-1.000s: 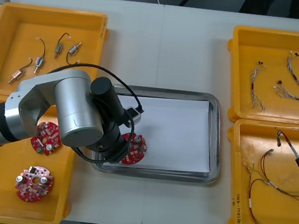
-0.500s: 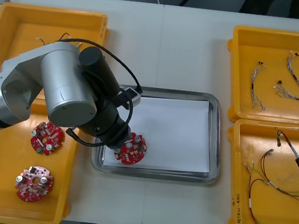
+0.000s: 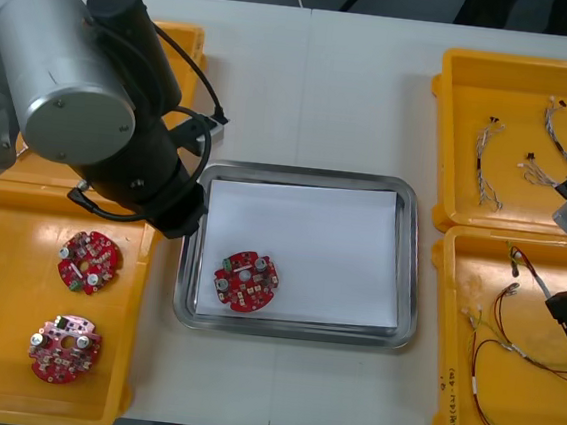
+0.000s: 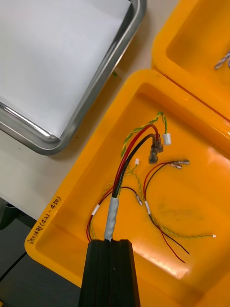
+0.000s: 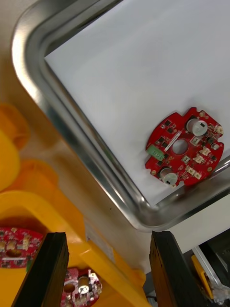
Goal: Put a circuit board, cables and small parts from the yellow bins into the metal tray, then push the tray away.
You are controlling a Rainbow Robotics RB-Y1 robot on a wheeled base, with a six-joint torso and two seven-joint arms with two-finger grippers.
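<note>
One circuit board (image 3: 246, 281) now lies released in the metal tray (image 3: 409, 285), near left corner. Our left gripper (image 5: 108, 237), wide open and empty, has lifted away. Our right gripper (image 4: 111, 243) pinches a red and yellow cable (image 4: 130, 160) in the near right yellow bin (image 4: 191, 120), so we judge cables come next.

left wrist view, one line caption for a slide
Left claw open, clear of the red circuit board lying on the white liner of the metal tray
</note>
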